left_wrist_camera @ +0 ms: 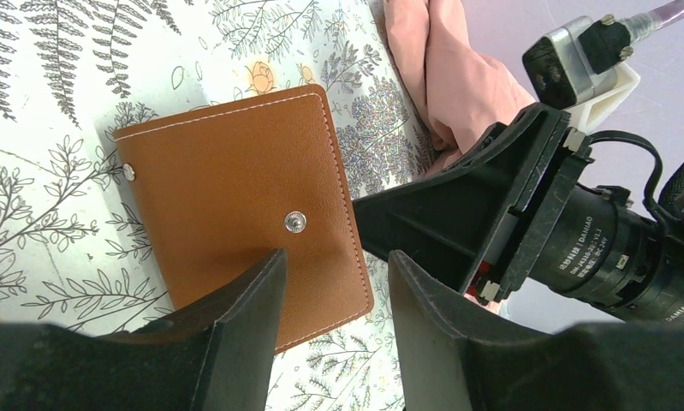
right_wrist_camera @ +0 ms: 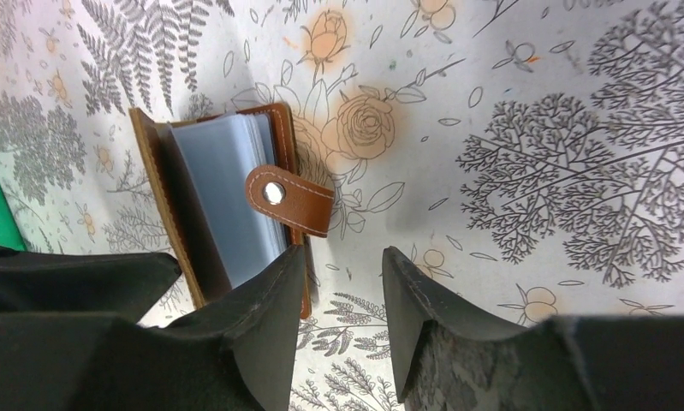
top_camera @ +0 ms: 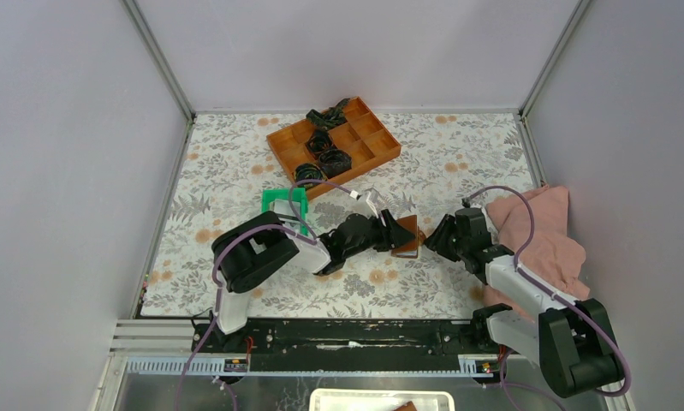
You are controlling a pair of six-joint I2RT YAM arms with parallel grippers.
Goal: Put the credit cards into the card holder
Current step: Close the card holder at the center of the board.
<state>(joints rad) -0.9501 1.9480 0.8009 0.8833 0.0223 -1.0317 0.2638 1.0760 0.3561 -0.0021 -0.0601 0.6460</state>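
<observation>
Card holder [top_camera: 409, 247]: brown, mid-desk, between both arms' fingers.
Left fingers [top_camera: 396, 228]: over the holder's left part.
Right fingers [top_camera: 442, 234]: just beside its right edge.
Orange tray [top_camera: 375, 144]: near far edge, holding black coils [top_camera: 325, 151].
Pink cloth [top_camera: 544, 231]: right edge.

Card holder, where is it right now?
The card holder lies near the middle of the top view, between the left pincer and right pincer, closer to the left one.

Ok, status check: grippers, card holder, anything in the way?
Left gripper open, empty; right gripper open, empty. Card holder between them, tab unsnapped, pale sheets inside. Nothing blocking; pink cloth off to the side.
</observation>
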